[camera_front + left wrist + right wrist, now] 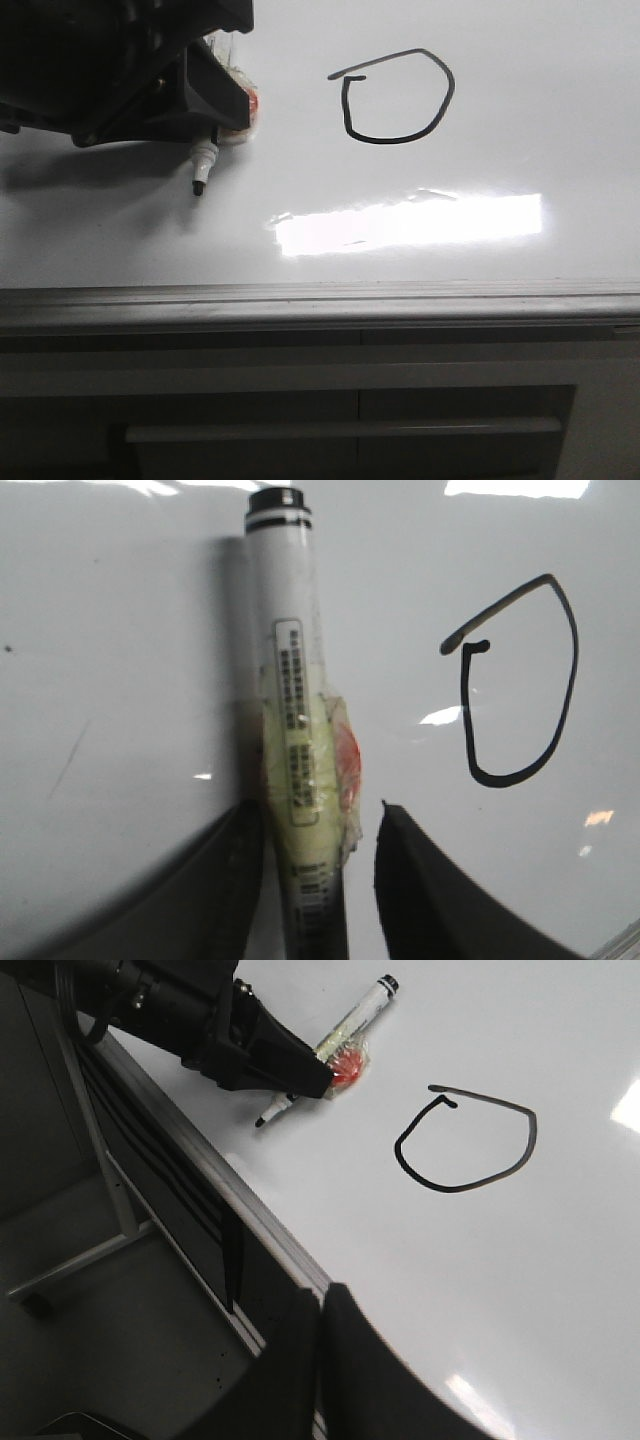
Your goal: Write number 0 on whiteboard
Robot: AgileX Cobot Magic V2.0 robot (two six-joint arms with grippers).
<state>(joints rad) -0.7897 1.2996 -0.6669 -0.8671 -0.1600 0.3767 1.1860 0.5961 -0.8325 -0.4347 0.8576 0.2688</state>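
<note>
Left end effector [215,105] at 10 o'clock in the front view, over the whiteboard [520,130]; fingers apart either side of a taped marker [297,730] that lies between them, contact unclear. Marker tip points toward 6 o'clock. Number 0 [395,97], D-shaped with an overshooting stroke, at 1 o'clock, well apart from the marker. Bright glare [410,225] below it. Right end effector [322,1332] near the board's rim, fingers pressed together, empty.
</note>
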